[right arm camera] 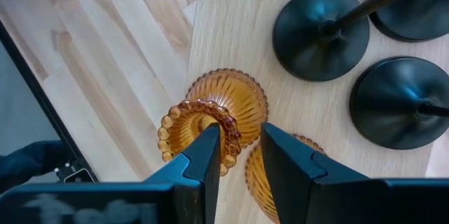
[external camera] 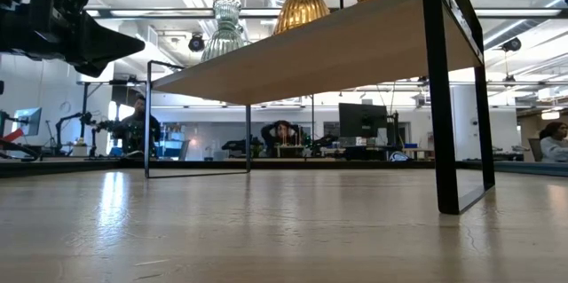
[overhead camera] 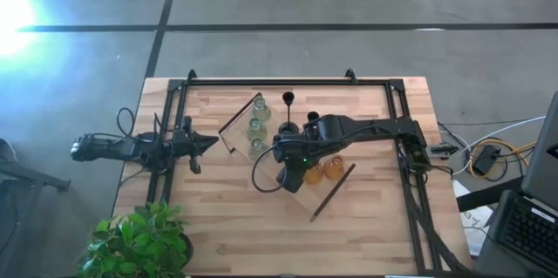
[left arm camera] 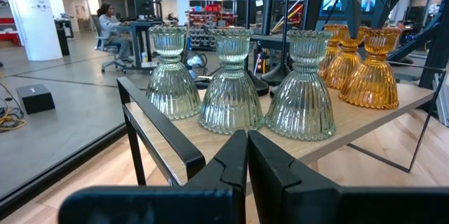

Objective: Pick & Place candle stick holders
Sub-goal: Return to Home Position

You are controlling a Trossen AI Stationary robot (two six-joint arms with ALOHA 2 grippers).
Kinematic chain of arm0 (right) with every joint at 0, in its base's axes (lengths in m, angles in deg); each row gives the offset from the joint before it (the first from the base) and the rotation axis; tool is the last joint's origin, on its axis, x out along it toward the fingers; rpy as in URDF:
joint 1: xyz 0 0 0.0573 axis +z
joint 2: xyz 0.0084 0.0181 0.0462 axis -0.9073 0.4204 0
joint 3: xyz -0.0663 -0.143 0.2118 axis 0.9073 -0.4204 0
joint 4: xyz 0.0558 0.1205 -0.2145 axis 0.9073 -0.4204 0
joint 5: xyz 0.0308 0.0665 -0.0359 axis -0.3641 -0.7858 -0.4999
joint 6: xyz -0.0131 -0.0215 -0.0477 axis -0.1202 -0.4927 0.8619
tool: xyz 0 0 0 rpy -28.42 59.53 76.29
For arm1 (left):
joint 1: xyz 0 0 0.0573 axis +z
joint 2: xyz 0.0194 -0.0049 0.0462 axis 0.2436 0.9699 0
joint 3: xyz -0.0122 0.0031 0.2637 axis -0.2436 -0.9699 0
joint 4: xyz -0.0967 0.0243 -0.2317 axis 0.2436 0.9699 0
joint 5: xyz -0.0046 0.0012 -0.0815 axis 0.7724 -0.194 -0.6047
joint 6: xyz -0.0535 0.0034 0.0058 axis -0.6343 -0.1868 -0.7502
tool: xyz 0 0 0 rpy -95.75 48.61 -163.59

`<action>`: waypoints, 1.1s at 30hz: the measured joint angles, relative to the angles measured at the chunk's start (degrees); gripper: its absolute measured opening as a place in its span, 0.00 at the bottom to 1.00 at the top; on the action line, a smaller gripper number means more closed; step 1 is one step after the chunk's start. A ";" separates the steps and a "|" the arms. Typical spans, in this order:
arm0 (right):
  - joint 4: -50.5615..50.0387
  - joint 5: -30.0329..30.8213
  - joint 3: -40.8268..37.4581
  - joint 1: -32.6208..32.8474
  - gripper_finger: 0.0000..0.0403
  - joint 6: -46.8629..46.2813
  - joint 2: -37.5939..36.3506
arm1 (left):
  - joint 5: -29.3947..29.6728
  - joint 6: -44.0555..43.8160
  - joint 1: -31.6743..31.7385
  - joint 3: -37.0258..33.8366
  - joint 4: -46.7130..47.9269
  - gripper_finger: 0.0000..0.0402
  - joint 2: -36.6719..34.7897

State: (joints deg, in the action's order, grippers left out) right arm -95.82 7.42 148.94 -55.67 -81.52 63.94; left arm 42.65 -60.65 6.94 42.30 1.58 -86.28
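A raised wooden board (external camera: 355, 39) with black handles carries the holders. Three pale green glass holders (left arm camera: 231, 83) stand on their bases in a row at its left end. Three black holders (right arm camera: 320, 34) stand at the far side and three amber glass holders (left arm camera: 372, 69) at the right. My right gripper (right arm camera: 242, 157) points down over the amber holders, open, its fingers on either side of one amber holder's rim wall (right arm camera: 200, 129). My left gripper (left arm camera: 247, 161) is shut and empty, level, just left of the board (overhead camera: 209, 143). My right gripper comes from above, pointing down. One finger (right arm camera: 207, 150) stands over the cup of the amber holder, the other outside its scalloped rim (right arm camera: 235, 134). I cannot tell whether either finger touches it. The holder stands upright on the board.
A potted plant (overhead camera: 139, 239) stands at the table's near left corner. Black frame rails (overhead camera: 261, 82) run along the far, left and right sides. Bare tabletop lies near the front (overhead camera: 288, 234). People sit at desks in the room behind (external camera: 138, 123).
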 joint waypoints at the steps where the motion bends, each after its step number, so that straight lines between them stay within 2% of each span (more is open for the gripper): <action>1: -0.08 0.13 0.00 0.00 0.24 0.00 0.00 | -0.01 0.02 0.00 0.00 -0.01 0.05 0.01; 20: 0.01 1.41 1.95 0.00 0.24 0.00 -0.57 | 0.01 0.02 0.01 0.00 -0.02 0.05 0.00; 33: -2.56 1.68 4.72 0.26 0.19 -0.55 -1.71 | -0.01 0.00 0.01 0.00 0.01 0.05 -0.01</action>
State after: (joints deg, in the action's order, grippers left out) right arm -98.38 9.10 153.66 -55.40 -82.08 62.23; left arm 42.65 -60.65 6.94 42.30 1.58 -86.28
